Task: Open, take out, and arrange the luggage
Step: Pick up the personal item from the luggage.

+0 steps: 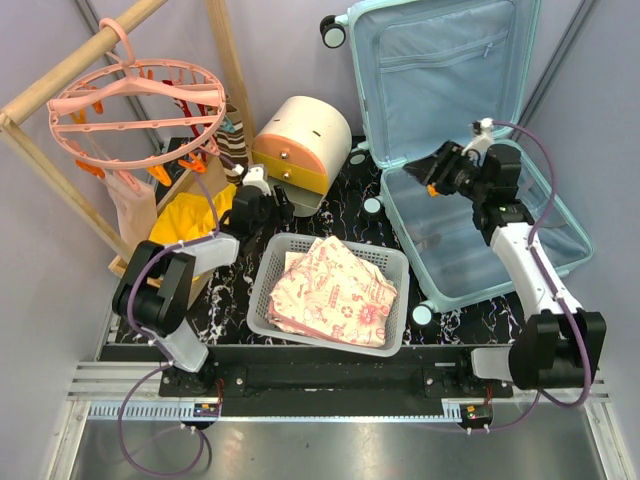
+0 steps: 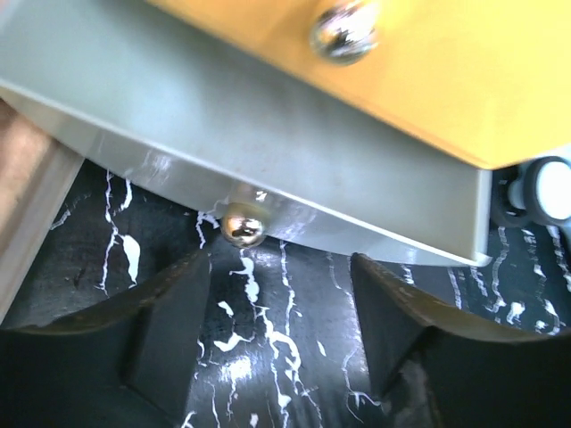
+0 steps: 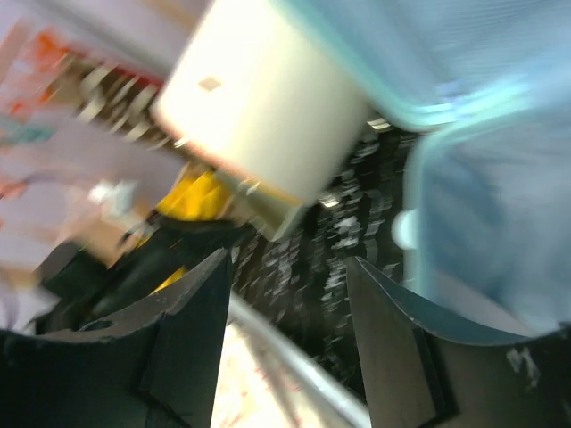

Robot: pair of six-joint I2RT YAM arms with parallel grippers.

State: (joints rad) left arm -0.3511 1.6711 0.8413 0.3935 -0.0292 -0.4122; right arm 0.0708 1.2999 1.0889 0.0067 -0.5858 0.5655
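The left gripper (image 2: 281, 267) is gaping wide, holding nothing, with a box (image 1: 300, 135) knob (image 2: 243, 225) just ahead of it. The right gripper (image 3: 285, 267) is hovering open and empty above the luggage (image 1: 480, 250), which is lying open on the table's (image 1: 348, 205) right.

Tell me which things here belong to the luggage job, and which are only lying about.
Job: luggage, lying open.
Lying about: white basket, folded cloth inside it, drawer box, pink hanger.
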